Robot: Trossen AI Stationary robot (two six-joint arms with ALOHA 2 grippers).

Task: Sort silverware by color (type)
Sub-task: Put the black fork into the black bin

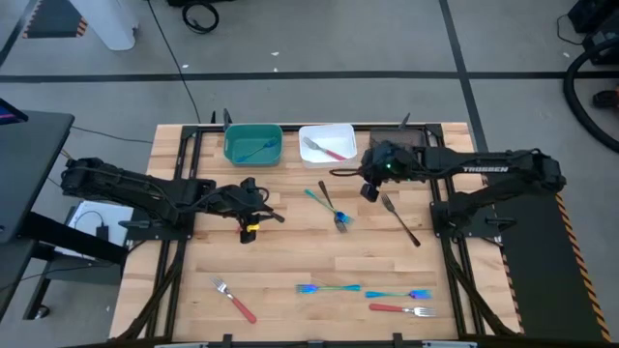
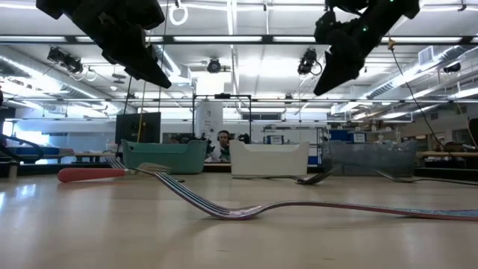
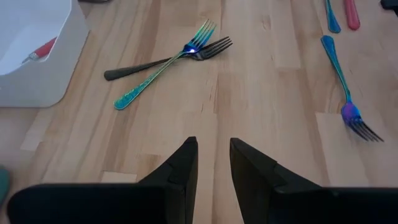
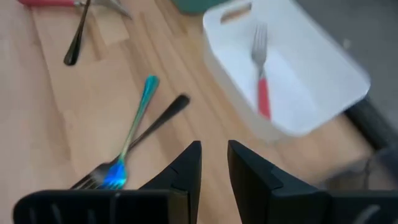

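**A:** Silverware first: where is it all?

**B:** Spread over the tabletop [image 1: 290, 261]. A blue-teal fork [image 1: 319, 201] and a dark fork [image 1: 332, 205] lie crossed near the middle, touching. Another dark fork [image 1: 400, 219] lies alone to their right. Along the near edge sit a red-handled fork [image 1: 234, 301], two blue-teal forks [image 1: 329, 288] [image 1: 398, 294] and a second red one [image 1: 400, 310].

**A:** Anything in the bins?

**B:** The white bin [image 1: 329, 130] holds a red-handled fork [image 4: 262, 68]. The teal bin [image 1: 253, 129] holds a blue-teal one [image 1: 257, 149].

**A:** And the tools?

**B:** The right tool [image 1: 371, 186] hangs above the tabletop, just beside the white bin, fingers [image 4: 186, 168] released with a narrow gap, nothing between them. The left tool [image 1: 259, 215] hovers left of the crossed pair, also parted and empty.
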